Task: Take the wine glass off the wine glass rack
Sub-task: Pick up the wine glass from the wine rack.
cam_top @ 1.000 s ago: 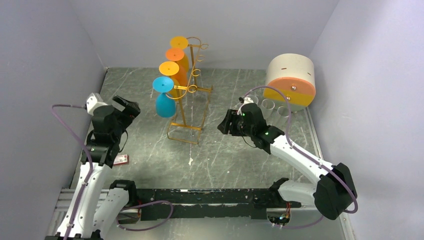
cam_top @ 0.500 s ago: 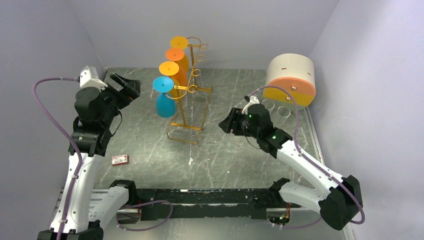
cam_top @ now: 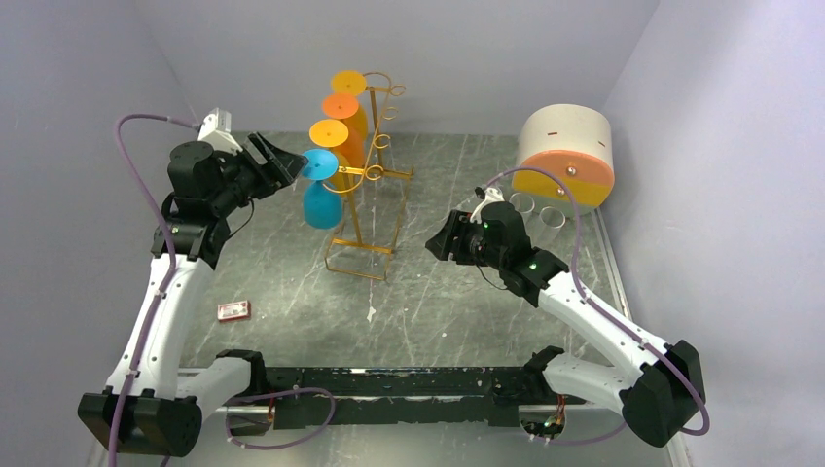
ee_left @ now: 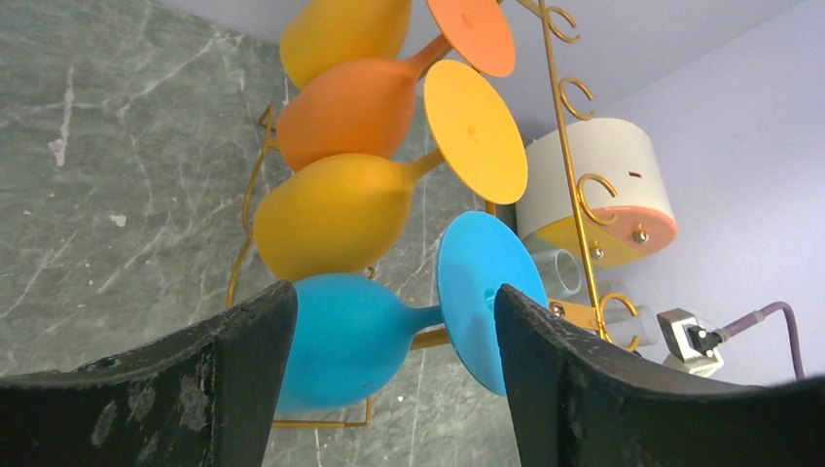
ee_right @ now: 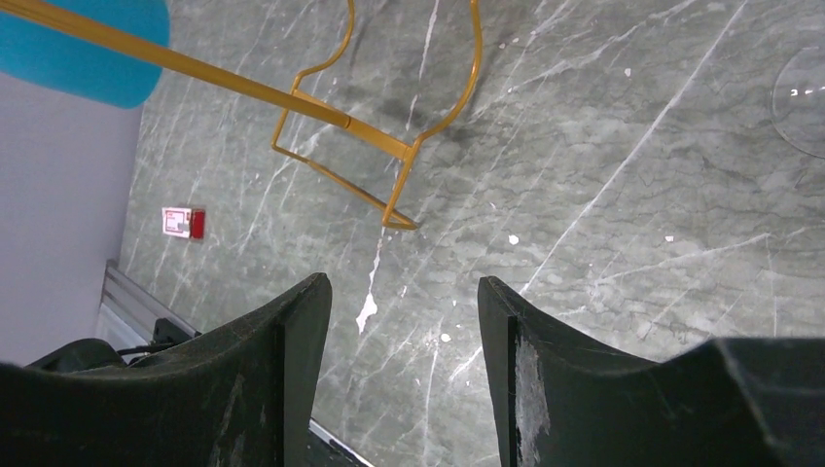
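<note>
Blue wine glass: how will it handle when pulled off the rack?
Opaque and matte, the blue wine glass looks plastic: probably light and stiff, not brittle. Its smooth round bowl may slip in the left end effector. The thin wire rack may rock or drag as it slides out.

grey marbled tabletop (cam_top: 292, 282), pale lilac walls (cam_top: 467, 49)

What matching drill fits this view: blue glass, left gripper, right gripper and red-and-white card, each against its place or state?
1 blue wine glass
2 left gripper
3 right gripper
4 red-and-white card

A lying flat on the table's left side
B open over the table, right of the wine glass rack
C hanging foot-up at the rack's near end
D open, straddling the blue wine glass

Pairs: 1-C, 2-D, 3-B, 4-A
</note>
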Robot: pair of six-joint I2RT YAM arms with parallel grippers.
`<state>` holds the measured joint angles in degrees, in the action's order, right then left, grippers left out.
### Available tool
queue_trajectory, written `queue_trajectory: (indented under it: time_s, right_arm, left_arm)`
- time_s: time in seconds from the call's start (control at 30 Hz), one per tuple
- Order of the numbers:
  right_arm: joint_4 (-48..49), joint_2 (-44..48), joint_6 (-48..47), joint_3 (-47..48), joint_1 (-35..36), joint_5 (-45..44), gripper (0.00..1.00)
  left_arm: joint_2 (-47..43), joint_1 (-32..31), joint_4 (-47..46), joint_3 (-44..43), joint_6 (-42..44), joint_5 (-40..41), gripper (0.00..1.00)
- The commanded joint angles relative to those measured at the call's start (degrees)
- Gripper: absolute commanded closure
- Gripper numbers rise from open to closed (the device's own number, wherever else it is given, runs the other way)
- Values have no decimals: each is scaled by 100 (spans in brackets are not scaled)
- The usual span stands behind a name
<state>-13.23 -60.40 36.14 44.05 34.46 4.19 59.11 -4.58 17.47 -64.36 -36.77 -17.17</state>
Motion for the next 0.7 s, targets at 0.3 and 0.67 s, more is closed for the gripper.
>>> queue_trajectory:
  time_s: [0.3,0.67]
  right_arm:
    - [87,-19,71,-24,-13,139,39]
    - [86,-62,87,-87,-19,238,39]
  left_arm:
    - [213,36,151,-295,407,-194,38]
    - [469,36,272,-475,377,-70,59]
